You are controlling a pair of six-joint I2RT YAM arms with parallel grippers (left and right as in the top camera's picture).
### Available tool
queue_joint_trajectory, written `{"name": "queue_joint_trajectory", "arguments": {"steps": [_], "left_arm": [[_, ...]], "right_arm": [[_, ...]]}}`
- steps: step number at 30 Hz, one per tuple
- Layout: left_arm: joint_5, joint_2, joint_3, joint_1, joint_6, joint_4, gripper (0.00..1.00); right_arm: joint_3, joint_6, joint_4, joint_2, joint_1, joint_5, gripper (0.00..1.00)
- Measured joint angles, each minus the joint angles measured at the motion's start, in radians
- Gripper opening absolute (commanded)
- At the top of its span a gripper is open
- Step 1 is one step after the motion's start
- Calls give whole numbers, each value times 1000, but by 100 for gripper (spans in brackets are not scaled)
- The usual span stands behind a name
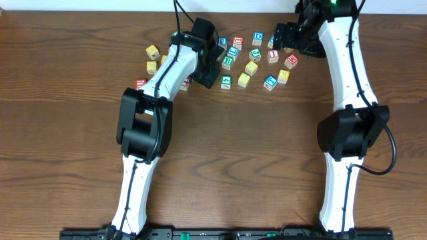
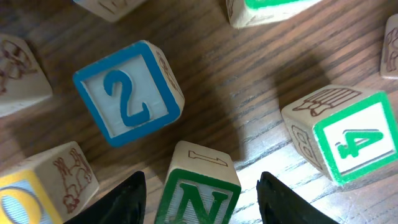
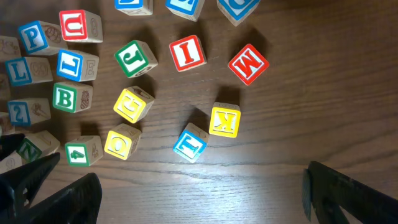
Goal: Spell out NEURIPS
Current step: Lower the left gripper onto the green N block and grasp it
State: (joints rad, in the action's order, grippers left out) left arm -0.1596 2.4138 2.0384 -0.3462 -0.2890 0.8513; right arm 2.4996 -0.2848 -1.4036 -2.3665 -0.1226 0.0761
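Honestly, nothing is spelled yet: no row has been started, and every cube sits in one loose scatter at the far side of the table [image 1: 253,153]. I'd judge this to be the very first pick.

The left jaws are open with the green N cube [image 2: 199,198] squarely between them. A sliver of wood grain shows on each side, so they have not closed on it. Ahead of them on the left finger's side lies the blue 2 cube [image 2: 127,93], and ahead on the right finger's side the green 4 cube [image 2: 348,140]. Both stand apart from the N, so closing looks unhindered.

The right jaws are spread wide and hold nothing. Ahead of them lie the red I cube [image 3: 187,52], the red U cube [image 3: 81,26] and the blue P cube [image 3: 32,37], mixed in among strays such as the red M cube [image 3: 248,63] and the yellow K cube [image 3: 224,119]. I cannot pick out E, R or anything serving as S.

All seven placements are left, as I see it. Behind both jaws, toward the arm bases, the wood lies bare and broad enough for a word. The scatter sits near the table's far edge, so carrying cubes back this way seems the safer course.
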Motion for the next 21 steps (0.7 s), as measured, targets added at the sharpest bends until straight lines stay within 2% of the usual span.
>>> {"name": "queue_joint_trajectory", "arguments": {"steps": [5,8,21], "left_arm": [[0,2,-1,-3,0,0,55],[0,2,-6,-4,0,0,46],[0,2,-17,-4,26,0,34]], "right_arm": [[0,0,0,0,0,0,99],[0,0,0,0,0,0,99],[0,0,0,0,0,0,99]]}}
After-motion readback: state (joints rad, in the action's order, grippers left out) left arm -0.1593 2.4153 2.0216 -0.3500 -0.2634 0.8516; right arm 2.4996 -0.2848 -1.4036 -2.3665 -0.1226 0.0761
